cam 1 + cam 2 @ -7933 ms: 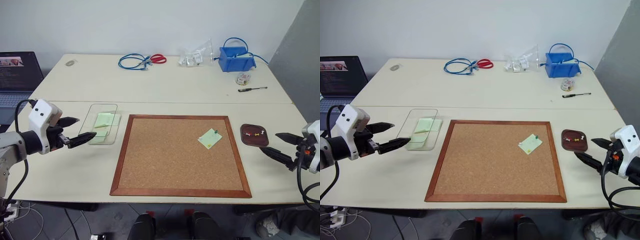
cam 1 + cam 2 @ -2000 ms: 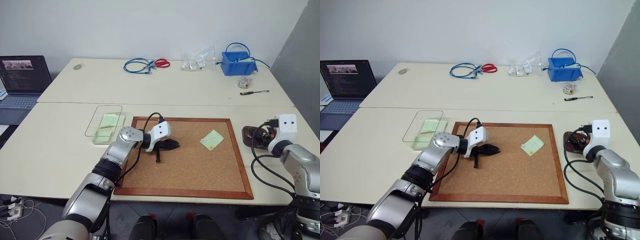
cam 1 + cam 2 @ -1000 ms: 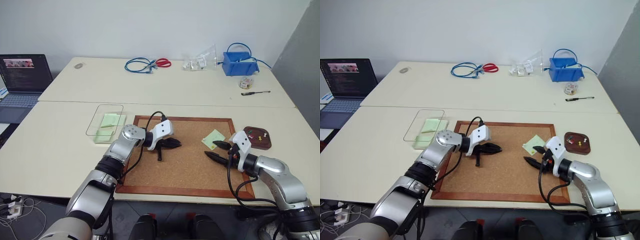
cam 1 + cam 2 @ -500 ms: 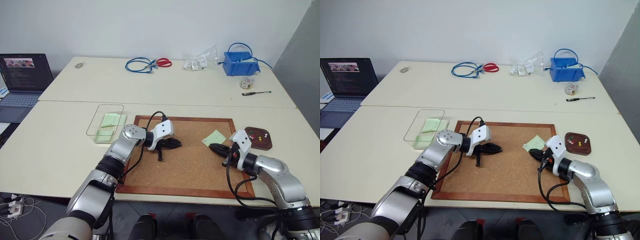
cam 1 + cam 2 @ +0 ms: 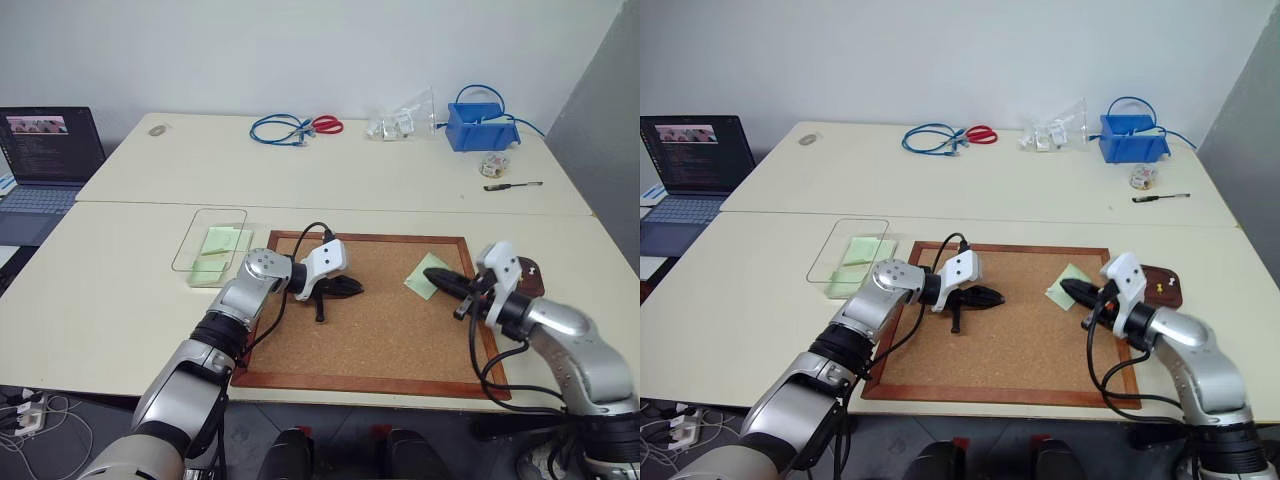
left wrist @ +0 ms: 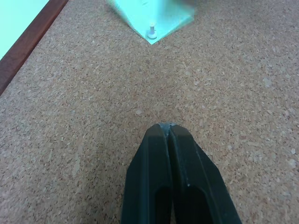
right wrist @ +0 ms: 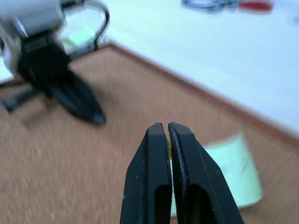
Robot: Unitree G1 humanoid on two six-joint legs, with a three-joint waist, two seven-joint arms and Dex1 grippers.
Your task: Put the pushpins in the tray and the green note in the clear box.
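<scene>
Now our right gripper (image 5: 432, 273) is pinched closed just over the note (image 5: 415, 281) on the board's (image 5: 380, 335) right side, taking a yellow pin it has pulled to the tray. Our left gripper (image 5: 357, 288), closed too, waits mid-board, out of the way.

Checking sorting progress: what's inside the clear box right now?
The clear box holds pale green paper, apparently sticky notes; how many I can't tell. Another green note lies on the corkboard, still out of the box.
</scene>
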